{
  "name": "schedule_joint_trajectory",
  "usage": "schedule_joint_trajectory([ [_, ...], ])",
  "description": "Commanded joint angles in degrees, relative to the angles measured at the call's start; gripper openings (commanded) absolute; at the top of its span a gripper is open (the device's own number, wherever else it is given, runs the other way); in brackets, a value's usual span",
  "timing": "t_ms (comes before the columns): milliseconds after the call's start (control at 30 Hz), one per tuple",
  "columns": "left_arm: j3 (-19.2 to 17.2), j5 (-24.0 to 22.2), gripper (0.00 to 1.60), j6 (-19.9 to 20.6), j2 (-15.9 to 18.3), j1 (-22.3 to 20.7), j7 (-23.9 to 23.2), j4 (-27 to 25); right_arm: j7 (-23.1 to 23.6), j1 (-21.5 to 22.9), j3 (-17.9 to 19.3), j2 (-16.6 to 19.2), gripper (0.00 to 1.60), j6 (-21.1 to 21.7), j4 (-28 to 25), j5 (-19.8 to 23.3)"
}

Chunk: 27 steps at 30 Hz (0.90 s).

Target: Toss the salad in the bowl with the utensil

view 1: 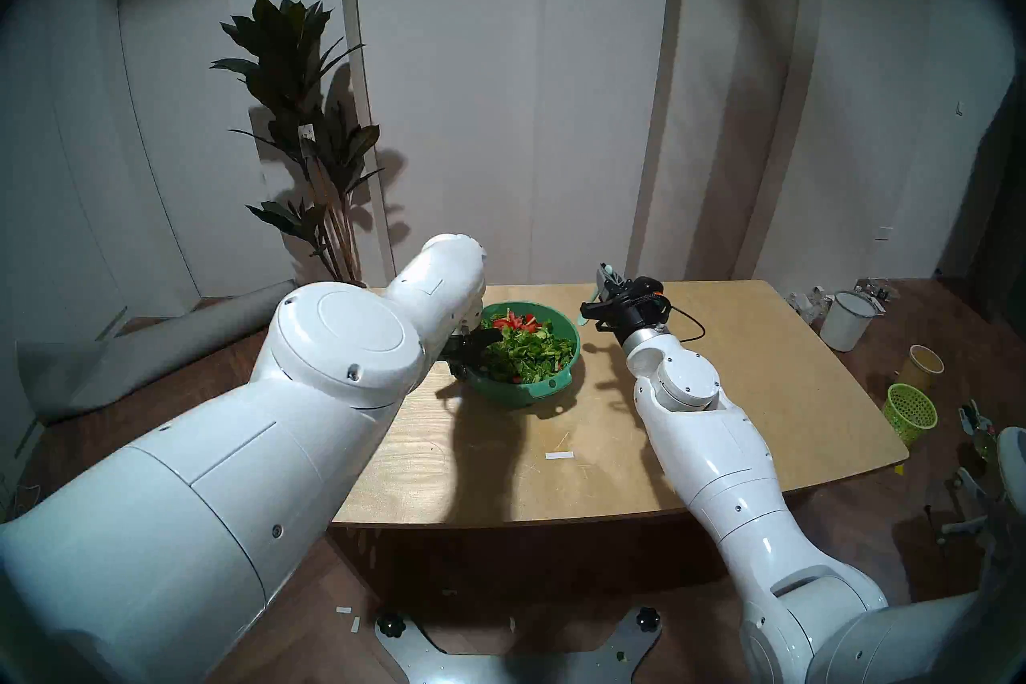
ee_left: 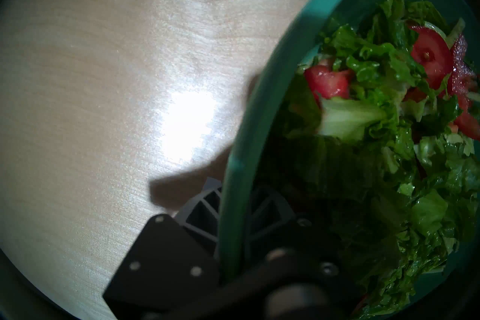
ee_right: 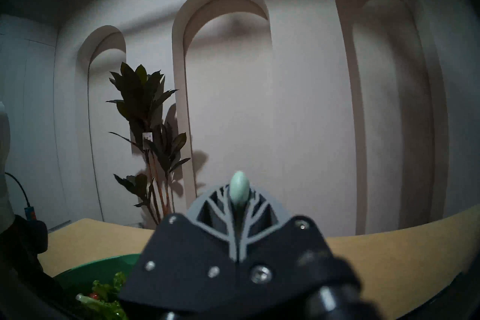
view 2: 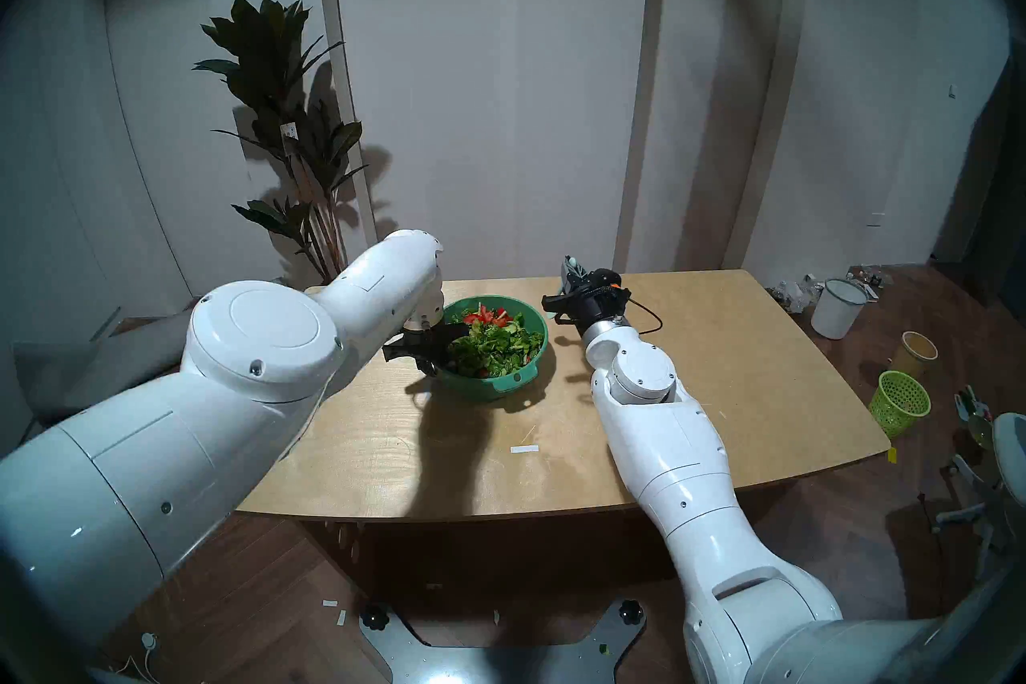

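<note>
The green bowl (view 1: 502,393) stands on the wooden table (view 1: 749,388), left of centre, and looks tilted, its near side lower. It holds the salad (view 1: 527,350) of lettuce and red tomato. My left gripper (view 1: 471,356) is shut on the bowl's left rim; in the left wrist view the rim (ee_left: 259,93) runs between the fingers (ee_left: 200,201). My right gripper (view 1: 604,284) is raised just right of the bowl and shut on the pale mint spoon (view 1: 609,270). The handle end (ee_right: 239,189) sticks out past the fingertips. The other end hangs near the bowl's right rim.
A potted plant (view 1: 311,139) stands behind the table's far left corner. On the floor to the right are a white bucket (view 1: 846,322), a yellow cup (view 1: 924,366) and a lime mesh basket (view 1: 910,411). A white tape strip (view 1: 558,455) lies on the table.
</note>
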Motion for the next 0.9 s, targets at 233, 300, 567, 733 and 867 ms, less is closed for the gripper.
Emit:
schedule_joint_trajectory([
  [233,-0.23,0.7,0.0,0.5,-0.15,1.97,1.68,1.13,5.36,7.06,-3.72,0.74,0.0,5.27,0.43,-0.36],
  [300,-0.31,0.79,0.0,0.5,-0.16,1.97,1.71,1.13,6.25,7.23,-4.17,1.65,0.0,6.37,0.56,-0.66],
  [567,-0.71,1.17,0.0,0.5,-0.18,1.96,1.77,1.13,10.04,8.25,-4.95,5.26,0.0,10.26,0.73,-1.76],
  [733,-0.85,1.3,0.0,0.5,-0.17,1.93,1.7,1.14,11.47,9.89,-5.51,5.76,0.0,11.19,-0.01,-2.33],
  [867,-0.99,1.46,0.0,0.5,-0.17,1.9,1.61,1.14,12.7,11.61,-5.78,6.3,0.0,12.11,-0.62,-2.79],
])
